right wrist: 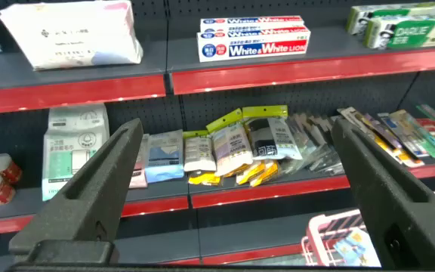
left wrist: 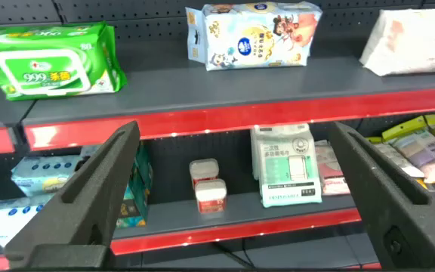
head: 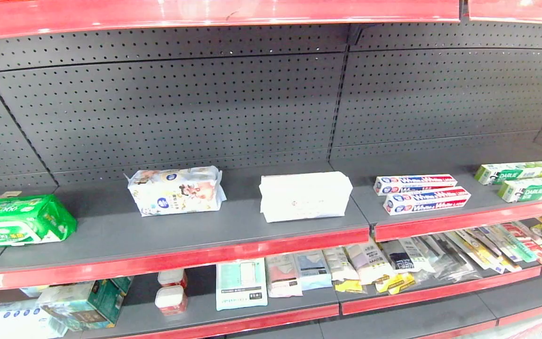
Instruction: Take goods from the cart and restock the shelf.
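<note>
Both grippers spread wide, holding nothing.
Left gripper (left wrist: 234, 130) and right gripper (right wrist: 236, 127) face the grey, red-edged shelf (head: 111, 230), bare around its white pack (head: 305, 195); the pink wire cart (right wrist: 325, 227) (goods inside) sits low nearby.

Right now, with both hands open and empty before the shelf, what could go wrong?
The toothpaste boxes lie close to the front edge of the shelf; a new item pushed in could knock them off. On the lower shelf, yellow-tagged packets reach the lip, so the open right hand passing by might snag them.
</note>
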Tool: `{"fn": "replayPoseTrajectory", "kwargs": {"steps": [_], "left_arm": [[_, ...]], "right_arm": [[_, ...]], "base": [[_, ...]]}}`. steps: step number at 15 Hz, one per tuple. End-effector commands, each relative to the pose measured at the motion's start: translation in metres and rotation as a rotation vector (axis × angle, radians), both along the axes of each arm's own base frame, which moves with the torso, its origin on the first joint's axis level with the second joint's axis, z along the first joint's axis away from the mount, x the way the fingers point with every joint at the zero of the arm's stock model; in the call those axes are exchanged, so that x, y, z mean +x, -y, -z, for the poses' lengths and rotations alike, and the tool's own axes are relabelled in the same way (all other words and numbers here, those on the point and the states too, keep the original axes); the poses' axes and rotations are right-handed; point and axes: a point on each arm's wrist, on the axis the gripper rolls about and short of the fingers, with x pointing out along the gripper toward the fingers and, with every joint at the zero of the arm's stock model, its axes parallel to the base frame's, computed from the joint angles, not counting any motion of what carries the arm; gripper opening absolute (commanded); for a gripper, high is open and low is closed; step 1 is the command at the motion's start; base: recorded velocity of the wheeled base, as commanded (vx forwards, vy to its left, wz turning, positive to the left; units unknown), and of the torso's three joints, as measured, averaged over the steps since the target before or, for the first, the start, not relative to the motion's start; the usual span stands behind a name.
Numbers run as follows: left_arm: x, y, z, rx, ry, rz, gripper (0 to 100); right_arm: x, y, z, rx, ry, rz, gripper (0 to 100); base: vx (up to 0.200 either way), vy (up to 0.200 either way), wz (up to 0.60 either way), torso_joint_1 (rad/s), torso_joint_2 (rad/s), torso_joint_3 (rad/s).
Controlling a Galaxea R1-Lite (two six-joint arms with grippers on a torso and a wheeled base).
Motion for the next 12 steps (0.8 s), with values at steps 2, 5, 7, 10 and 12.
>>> {"fn": "replayPoseTrajectory", "kwargs": {"steps": [2, 5, 7, 10, 12], "left_arm": [[0.0001, 0.0, -0.0002, -0.001, 0.0, 0.0, 100], [0.0001, 0.0, 0.0, -0.001, -0.001, 0.0, 100], [0.0001, 0.0, 0.0, -0.001, -0.001, 0.0, 100], [0.0001, 0.0, 0.0, -0.001, -0.001, 0.0, 100], [0.0001, 0.0, 0.0, -0.001, -0.001, 0.0, 100]], "right_arm": [[0.0001, 0.0, 0.0001, 0.0, -0.002, 0.0, 100], [0.0001, -0.0001, 0.0, 0.003, 0.0, -0.004, 100], [0.0001, -0.0001, 0.0, 0.005, 0.0, -0.004, 100], [0.0001, -0.0001, 0.0, 0.005, 0.0, -0.004, 100], [0.0001, -0.0001, 0.0, 0.005, 0.0, -0.004, 100]], "base": [[0.0, 0.0, 0.0, 0.0, 0.0, 0.0], [0.0, 0.0, -0.2, 0.002, 0.0, 0.001], [0.0, 0.0, -0.6, -0.002, 0.0, 0.009], [0.0, 0.0, -0.6, 0.009, 0.01, 0.002], [0.0, 0.0, -0.6, 0.005, 0.0, 0.005]]}}
